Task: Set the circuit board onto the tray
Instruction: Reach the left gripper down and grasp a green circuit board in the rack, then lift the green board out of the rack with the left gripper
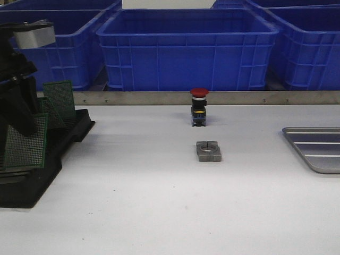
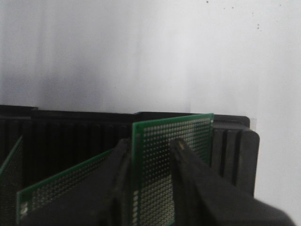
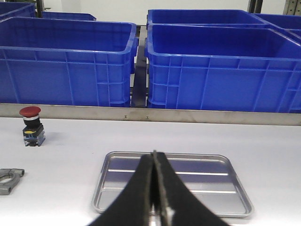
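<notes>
At the left of the front view, the left claw (image 2: pixel 151 188) straddles the circuit board (image 2: pixel 162 155) standing in the black rack (image 1: pixel 37 170), closing on it but not yet gripping it. The right claw (image 3: pixel 154 188) is pressed together, empty, over the tray (image 3: pixel 221 188) on the worktop (image 1: pixel 159 202).

The rack (image 1: pixel 37 159) stands on the table (image 1: pixel 159 212) at the far left, and 3 circuit boards stand on edge in its slots; one circuit board (image 2: pixel 164 160) is between the 2 fingers (image 2: pixel 197 183) of the left gripper (image 2: pixel 150 188), which sits over the rack; another board (image 1: pixel 59 98) stands behind it, toward the bins; the metal block (image 1: pixel 208 151) lies near the middle of the table; the push button (image 1: pixel 199 106) stands just behind it, apart from it; the tray (image 1: pixel 316 147) lies at the right edge, well apart from the block; the right gripper (image 3: pixel 154 197) hangs in front of the tray, its tips over the near rim; the bins (image 1: pixel 186 45) stand in a row behind the table, beyond a rail (image 1: pixel 212 97).
</notes>
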Tool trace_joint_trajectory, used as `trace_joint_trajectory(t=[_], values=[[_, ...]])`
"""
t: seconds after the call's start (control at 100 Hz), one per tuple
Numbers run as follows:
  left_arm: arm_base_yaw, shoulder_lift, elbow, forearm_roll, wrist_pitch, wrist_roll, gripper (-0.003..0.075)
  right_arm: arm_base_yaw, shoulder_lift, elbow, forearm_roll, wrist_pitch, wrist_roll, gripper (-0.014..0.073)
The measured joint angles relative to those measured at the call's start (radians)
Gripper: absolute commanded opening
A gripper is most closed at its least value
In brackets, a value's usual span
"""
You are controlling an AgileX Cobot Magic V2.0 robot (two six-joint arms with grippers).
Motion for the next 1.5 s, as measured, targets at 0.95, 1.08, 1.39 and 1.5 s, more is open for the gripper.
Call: trace_joint_trajectory(t=[0.95,1.08,1.39,1.5], values=[[-0.043,-0.012,-0.183,-0.075,0.048,-0.02,-0.002,0.0,0.0,0.0,0.0,0.0,0.0,-0.0113],[-0.107,-0.051,-0.183,-0.106,0.048,-0.021,-0.002,0.0,0.0,0.0,0.0,0.0,0.0,-0.0113],[-0.258,-0.148,-0.183,-0.322,0.05,-0.026,-0.002,0.0,0.0,0.0,0.0,0.0,0.0,-0.0113],[-0.297,-0.154,-0.183,-0.404,0.051,-0.026,-0.002,0.0,0.0,0.0,0.0,0.0,0.0,-0.0113]])
